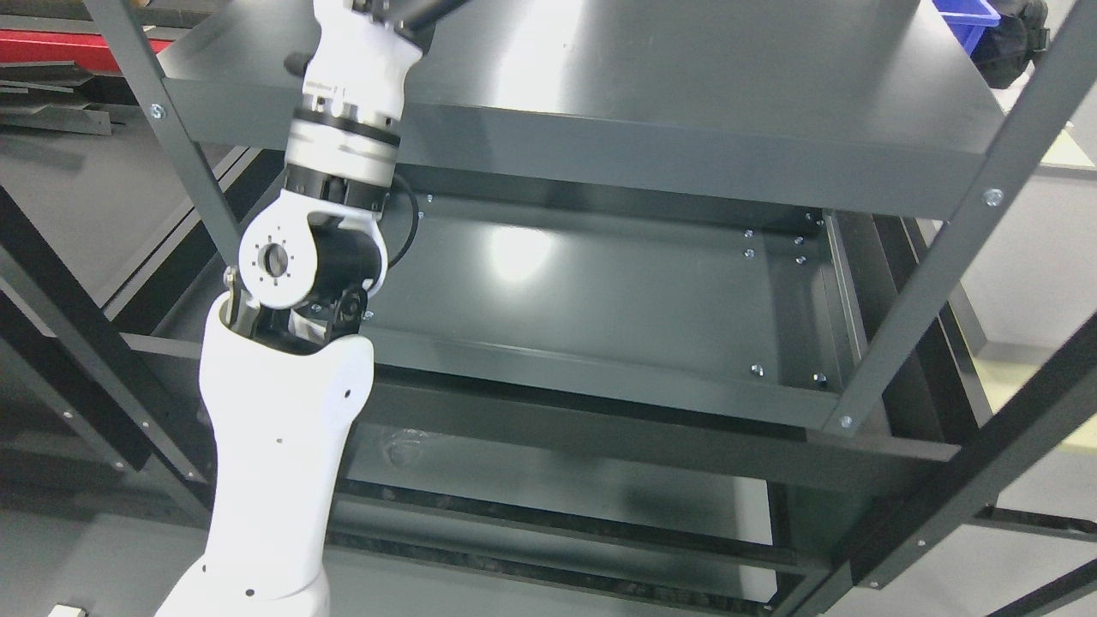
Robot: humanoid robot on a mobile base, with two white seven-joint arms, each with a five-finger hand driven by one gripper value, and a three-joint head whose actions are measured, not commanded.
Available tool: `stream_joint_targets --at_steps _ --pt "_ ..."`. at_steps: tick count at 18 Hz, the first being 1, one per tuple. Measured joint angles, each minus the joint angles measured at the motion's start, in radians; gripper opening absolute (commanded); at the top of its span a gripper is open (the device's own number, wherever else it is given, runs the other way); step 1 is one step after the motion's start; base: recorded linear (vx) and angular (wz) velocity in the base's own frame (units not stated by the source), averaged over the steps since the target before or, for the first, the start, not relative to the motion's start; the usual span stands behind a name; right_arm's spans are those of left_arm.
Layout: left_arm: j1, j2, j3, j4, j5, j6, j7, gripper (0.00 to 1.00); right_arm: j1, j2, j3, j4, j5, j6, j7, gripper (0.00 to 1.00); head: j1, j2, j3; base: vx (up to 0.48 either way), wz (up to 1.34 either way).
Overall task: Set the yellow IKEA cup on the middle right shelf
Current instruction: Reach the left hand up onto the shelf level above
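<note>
left arm [283,446] cut off above (robot hand unseen)

Blue bin [973,19]: upper right corner, beyond the top tier, partly cut off.
Red strip [51,44]: upper left edge, behind the frame.
Black object [1016,43]: just beside the bin.

The left arm [283,411] rose from the lower left edge, passing in front of the shelving unit's left post [171,146]. The top shelf [686,94] lay above the middle shelf [617,300]. A bin [973,17] sat in the background, past the top shelf's right edge.
</note>
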Motion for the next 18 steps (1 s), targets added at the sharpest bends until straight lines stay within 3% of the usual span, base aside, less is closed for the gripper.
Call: stream_joint_targets --at_steps 6,14,16,17,18 --pt "-0.104 0.000 -0.059 0.012 0.075 0.262 0.213 0.00 0.000 0.000 0.000 0.000 0.000 0.000 0.000 0.99 0.0000 0.000 0.000 0.088 0.01" --pt "-0.210 0.000 -0.120 0.102 0.207 0.454 0.357 0.00 0.000 0.000 0.000 0.000 0.000 0.000 0.000 0.99 0.0000 0.000 0.000 0.013 0.00" --pt "-0.225 0.000 -0.130 0.140 0.225 0.467 0.363 0.04 0.000 0.000 0.000 0.000 0.000 0.000 0.000 0.99 0.0000 0.000 0.000 0.000 0.00" --pt "-0.232 0.000 -0.136 0.165 0.232 0.471 0.365 0.11 0.000 0.000 0.000 0.000 0.000 0.000 0.000 0.99 0.0000 0.000 0.000 0.000 0.00" --pt "-0.237 0.000 -0.141 0.187 0.237 0.478 0.367 0.25 0.000 0.000 0.000 0.000 0.000 0.000 0.000 0.99 0.0000 0.000 0.000 0.000 0.00"
